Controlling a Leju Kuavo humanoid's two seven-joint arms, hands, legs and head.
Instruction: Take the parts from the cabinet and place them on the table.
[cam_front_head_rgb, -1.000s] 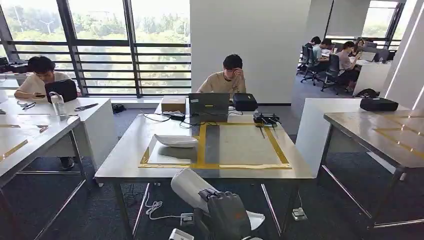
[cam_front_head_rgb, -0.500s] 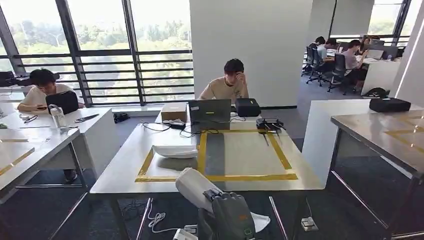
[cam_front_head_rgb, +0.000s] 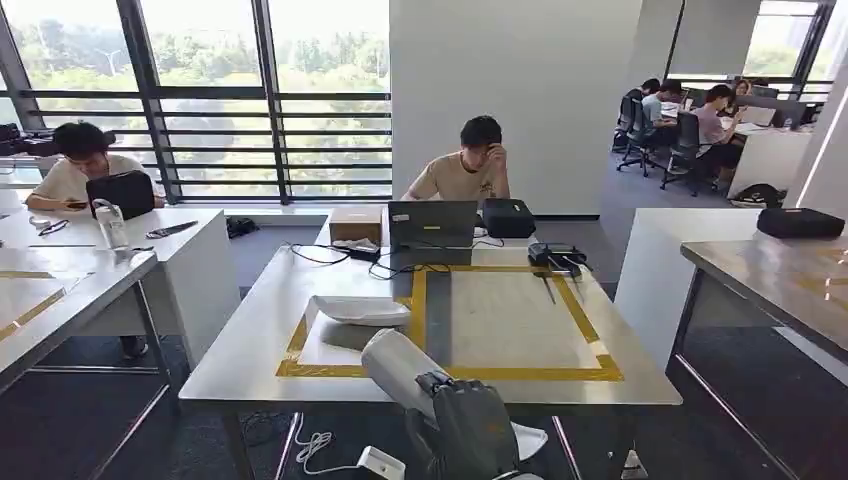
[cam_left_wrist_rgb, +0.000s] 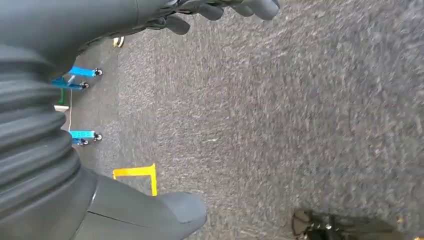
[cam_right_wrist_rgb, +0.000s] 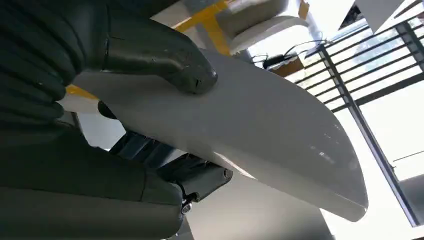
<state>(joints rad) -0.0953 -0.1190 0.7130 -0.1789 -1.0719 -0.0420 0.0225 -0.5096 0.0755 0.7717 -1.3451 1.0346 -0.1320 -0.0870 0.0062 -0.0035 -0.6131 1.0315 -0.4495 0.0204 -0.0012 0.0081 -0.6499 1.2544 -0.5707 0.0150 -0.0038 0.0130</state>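
My right hand is low in the head view, just before the near edge of the steel table. It grips a long curved white part that slants up toward the table. In the right wrist view the thumb presses on the top of this white part, with darker fingers underneath. A second white part lies on the table inside the left section of a yellow tape frame. My left hand hangs over grey carpet and holds nothing, its fingers apart from the thumb.
At the table's far end are a laptop, a cardboard box, black cases and cables, with a person seated behind. Other tables stand at the left and right. A white cabinet stands between.
The whole picture has shifted: the camera has come closer to the table, which now looks larger. My right hand still holds the white part the same way.
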